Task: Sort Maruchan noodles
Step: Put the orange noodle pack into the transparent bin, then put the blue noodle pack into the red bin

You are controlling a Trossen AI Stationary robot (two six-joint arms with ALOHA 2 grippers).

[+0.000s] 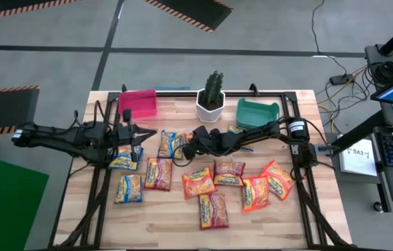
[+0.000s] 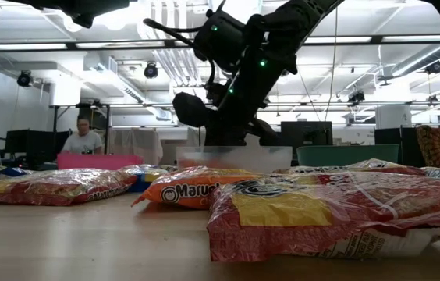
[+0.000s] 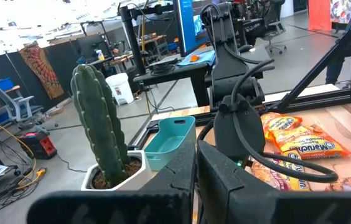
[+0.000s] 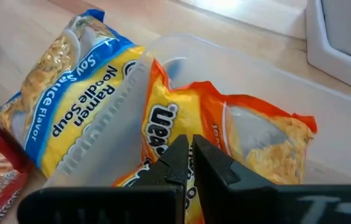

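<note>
Several Maruchan noodle packets lie flat on the wooden table: yellow-and-blue ones point(image 1: 129, 188), red ones point(image 1: 158, 173) and orange ones point(image 1: 212, 210). My right gripper point(image 4: 191, 152) reaches from the right to the table's middle point(image 1: 185, 148), slanting down, shut over an orange packet point(image 4: 250, 137) in a clear plastic bin point(image 4: 101, 137). A yellow-and-blue soy sauce packet point(image 4: 70, 106) lies just outside that bin's wall. My left gripper point(image 1: 148, 132) hovers shut and level at the left, holding nothing. My right gripper is shut on the orange packet at its yellow-banded end point(image 4: 163, 124), coming from above at a slant. The fingertips hide the exact place of contact. The packet tilts up toward the fingers, and its far end point(image 4: 287, 130) rests inside the clear bin.
At the far edge stand a pink-red bin point(image 1: 139, 104), a cactus in a white pot point(image 1: 211, 101) and a teal bin point(image 1: 257, 113). Bare wood lies along the near edge point(image 1: 168, 226). A person sits in the room beyond point(image 2: 83, 139).
</note>
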